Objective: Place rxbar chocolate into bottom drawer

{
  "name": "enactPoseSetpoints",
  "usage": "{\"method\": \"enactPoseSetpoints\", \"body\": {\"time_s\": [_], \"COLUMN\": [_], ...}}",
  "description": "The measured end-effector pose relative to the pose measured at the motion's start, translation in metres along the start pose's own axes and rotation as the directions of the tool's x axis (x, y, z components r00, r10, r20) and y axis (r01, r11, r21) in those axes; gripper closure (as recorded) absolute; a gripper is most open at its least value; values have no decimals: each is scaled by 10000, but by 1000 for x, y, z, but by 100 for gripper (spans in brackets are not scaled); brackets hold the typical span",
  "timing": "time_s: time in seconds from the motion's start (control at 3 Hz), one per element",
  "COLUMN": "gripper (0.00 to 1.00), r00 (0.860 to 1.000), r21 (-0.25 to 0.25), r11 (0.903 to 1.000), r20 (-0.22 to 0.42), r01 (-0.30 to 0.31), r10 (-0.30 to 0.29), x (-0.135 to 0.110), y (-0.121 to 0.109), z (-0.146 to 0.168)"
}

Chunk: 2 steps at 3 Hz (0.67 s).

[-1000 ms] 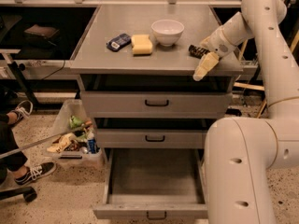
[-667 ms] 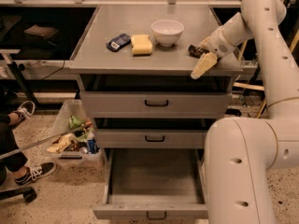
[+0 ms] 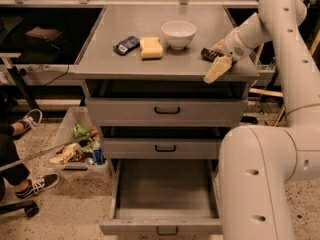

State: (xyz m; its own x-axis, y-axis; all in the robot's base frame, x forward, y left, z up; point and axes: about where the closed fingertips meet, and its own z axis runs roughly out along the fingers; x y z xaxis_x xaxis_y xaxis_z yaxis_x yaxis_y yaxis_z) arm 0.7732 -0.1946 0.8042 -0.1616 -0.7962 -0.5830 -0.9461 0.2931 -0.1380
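The rxbar chocolate (image 3: pixel 207 54), a slim dark wrapped bar, lies on the grey cabinet top (image 3: pixel 150 29) near its right front corner, partly hidden by my gripper. My gripper (image 3: pixel 217 64) is right at the bar, reaching in from the right and hanging over the cabinet top's front edge. The bottom drawer (image 3: pixel 165 189) is pulled out wide open below, and it holds nothing that I can see. Its small black handle (image 3: pixel 166 230) shows on the front.
A white bowl (image 3: pixel 178 33), a yellow sponge block (image 3: pixel 151 47) and a small dark blue packet (image 3: pixel 126 45) sit on the top. The two upper drawers (image 3: pixel 166 111) are closed. A bin of trash (image 3: pixel 80 151) and a person's feet (image 3: pixel 30 121) are at the left. My arm (image 3: pixel 260 184) fills the right.
My gripper has shifted very slightly by the bar. Nothing else has moved except the person's upper foot, which is further right.
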Motion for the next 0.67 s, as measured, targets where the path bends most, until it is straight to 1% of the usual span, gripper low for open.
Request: {"method": "enactPoseSetpoints", "body": {"time_s": [0.33, 0.67], "gripper": [88, 100], "r00": [10000, 9991], "r21": [8, 504], "r11": [10000, 9982], "r20": [-2, -267], "r01": [-2, -317], "r10": [2, 330], "x": [0, 4], "y": [1, -5], "z": [-3, -19]}}
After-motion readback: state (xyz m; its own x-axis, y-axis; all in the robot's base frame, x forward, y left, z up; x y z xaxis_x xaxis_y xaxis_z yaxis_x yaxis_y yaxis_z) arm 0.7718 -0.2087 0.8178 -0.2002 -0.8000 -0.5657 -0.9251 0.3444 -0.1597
